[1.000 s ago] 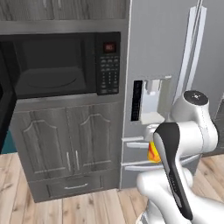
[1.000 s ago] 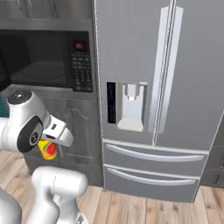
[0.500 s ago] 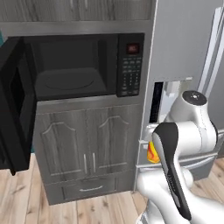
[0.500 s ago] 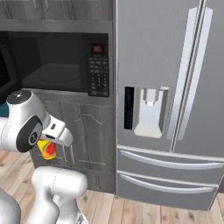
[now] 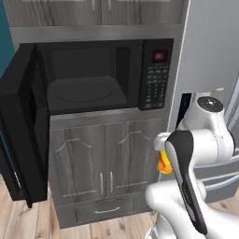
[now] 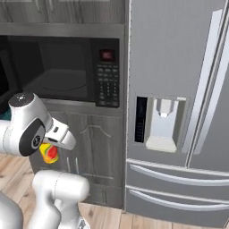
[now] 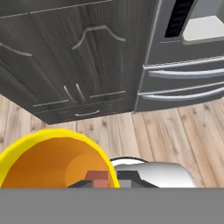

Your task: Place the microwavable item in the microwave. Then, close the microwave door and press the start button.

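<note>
Gripper [image 6: 50, 150] clamped on yellow cup [image 6: 49, 152], held low at 5 o'clock of open microwave [image 5: 88, 79]. Door [image 5: 21, 126] swung wide at 9. Next: lift cup level w/ cavity, keep upright, clear the frame.

Yellow cup [image 7: 48, 162] before grey cabinets [image 7: 83, 57]

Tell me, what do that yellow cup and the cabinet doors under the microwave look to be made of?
The yellow cup looks like smooth, matte plastic: bright colour with red and orange patterning, no shine. The cabinet doors look like grey-stained wood, with visible grain streaks and carved raised panels. Both are rendered, so this is only appearance.
</note>
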You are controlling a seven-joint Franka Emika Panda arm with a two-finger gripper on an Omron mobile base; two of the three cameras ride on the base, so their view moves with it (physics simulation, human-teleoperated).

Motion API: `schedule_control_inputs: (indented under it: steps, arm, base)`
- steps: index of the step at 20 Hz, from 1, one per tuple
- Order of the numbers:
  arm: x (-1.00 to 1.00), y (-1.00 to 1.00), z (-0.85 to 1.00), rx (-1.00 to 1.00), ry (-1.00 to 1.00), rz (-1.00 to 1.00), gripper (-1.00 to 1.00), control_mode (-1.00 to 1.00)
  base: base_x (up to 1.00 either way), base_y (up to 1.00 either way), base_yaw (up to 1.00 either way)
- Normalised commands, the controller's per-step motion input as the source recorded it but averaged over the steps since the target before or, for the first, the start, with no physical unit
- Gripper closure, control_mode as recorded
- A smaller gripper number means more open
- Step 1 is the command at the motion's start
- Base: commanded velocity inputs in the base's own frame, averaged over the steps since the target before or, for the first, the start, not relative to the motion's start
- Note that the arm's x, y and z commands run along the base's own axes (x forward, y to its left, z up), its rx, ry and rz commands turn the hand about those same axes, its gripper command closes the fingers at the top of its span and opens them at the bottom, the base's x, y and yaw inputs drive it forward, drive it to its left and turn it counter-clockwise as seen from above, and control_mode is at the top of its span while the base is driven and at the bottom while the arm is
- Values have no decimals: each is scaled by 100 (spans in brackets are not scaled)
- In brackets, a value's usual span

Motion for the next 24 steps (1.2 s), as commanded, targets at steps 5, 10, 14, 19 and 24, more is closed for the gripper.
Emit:
schedule_control_inputs:
  steps: [5, 10, 14, 19, 24]
  arm:
    - [0, 0, 0, 0, 0, 0, 100, 100]
    - [0, 0, 0, 0, 0, 0, 100, 100]
    - [0, 0, 0, 0, 0, 0, 100, 100]
    - [0, 0, 0, 0, 0, 0, 100, 100]
    - [0, 0, 0, 0, 0, 0, 100, 100]
  base:
    - [31, 52, 0]
    - [7, 48, 0]
    - [16, 43, 0]
    - [25, 20, 0]
    - [12, 2, 0]
